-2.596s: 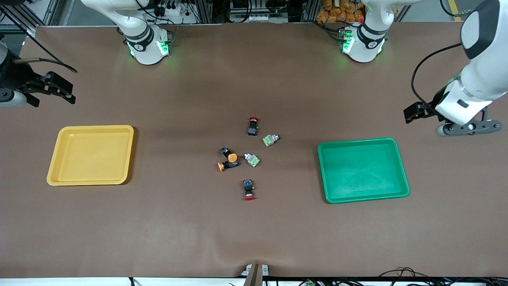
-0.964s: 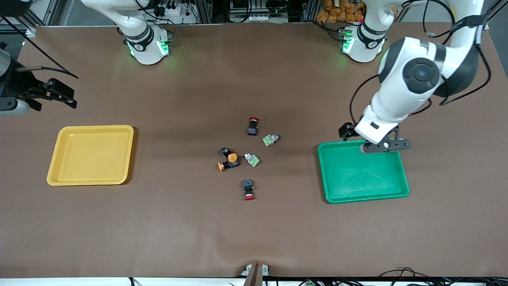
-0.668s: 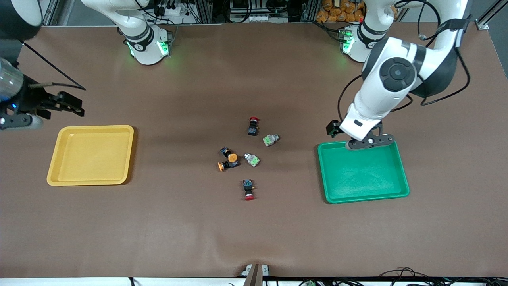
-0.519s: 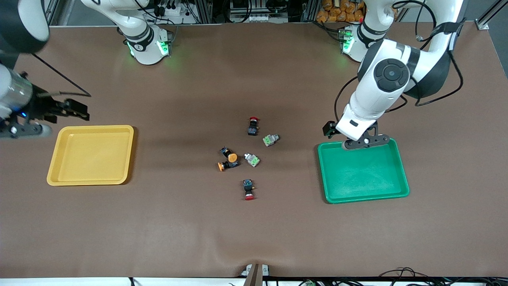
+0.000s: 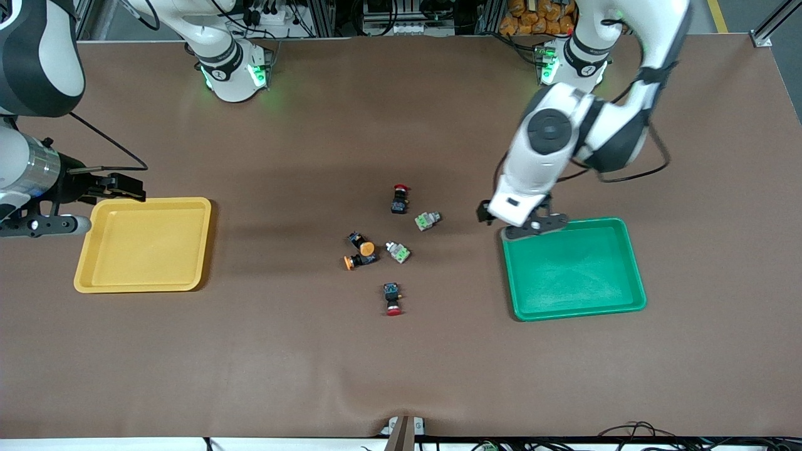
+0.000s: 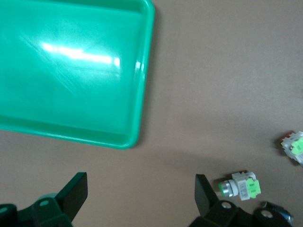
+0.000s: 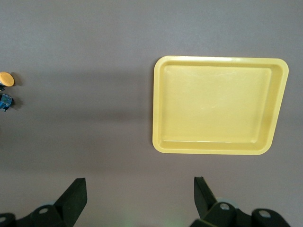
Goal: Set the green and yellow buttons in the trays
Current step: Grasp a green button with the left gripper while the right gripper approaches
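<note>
Two green buttons (image 5: 428, 220) (image 5: 398, 251) and two yellow buttons (image 5: 361, 243) (image 5: 357, 260) lie mid-table between the yellow tray (image 5: 145, 203) and the green tray (image 5: 573, 313). My left gripper (image 5: 532, 229) is open and empty over the green tray's corner toward the buttons. The left wrist view shows that tray (image 6: 142, 71), my left gripper (image 6: 141, 198) and both green buttons (image 6: 241, 187) (image 6: 296, 146). My right gripper (image 5: 37, 224) is open and empty beside the yellow tray's outer edge. The right wrist view shows my right gripper (image 7: 139, 198), the yellow tray (image 7: 161, 104) and a yellow cap (image 7: 5, 78).
Two black switches with red caps lie with the buttons, one (image 5: 399, 198) farther from the front camera, one (image 5: 392, 298) nearer. Both trays hold nothing. The brown table mat (image 5: 401, 363) covers the whole table.
My left arm has swung from its end of the table across the green tray to the tray's corner by the buttons. My right gripper has moved closer to the yellow tray. The buttons have not moved.
</note>
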Controlling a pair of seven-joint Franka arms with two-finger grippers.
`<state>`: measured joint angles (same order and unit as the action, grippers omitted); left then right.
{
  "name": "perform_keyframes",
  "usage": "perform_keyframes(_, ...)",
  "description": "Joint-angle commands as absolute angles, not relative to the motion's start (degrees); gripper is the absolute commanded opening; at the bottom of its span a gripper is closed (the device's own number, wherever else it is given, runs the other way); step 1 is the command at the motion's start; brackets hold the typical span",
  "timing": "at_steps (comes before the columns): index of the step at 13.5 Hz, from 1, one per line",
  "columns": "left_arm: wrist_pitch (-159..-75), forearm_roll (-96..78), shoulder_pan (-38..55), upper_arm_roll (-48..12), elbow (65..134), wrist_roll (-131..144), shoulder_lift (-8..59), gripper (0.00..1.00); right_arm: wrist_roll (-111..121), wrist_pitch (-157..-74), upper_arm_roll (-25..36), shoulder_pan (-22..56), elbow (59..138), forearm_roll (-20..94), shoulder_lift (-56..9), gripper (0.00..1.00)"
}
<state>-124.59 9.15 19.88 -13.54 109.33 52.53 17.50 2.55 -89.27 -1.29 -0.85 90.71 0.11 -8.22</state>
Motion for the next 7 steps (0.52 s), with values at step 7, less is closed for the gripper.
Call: perform_keyframes(7, -135.4, 18.9, 32.0, -12.8, 99.4, 83.1, 35.3, 1.0, -2.9, -89.0, -2.4, 0.1, 87.5, 7.7, -9.4, 1.0)
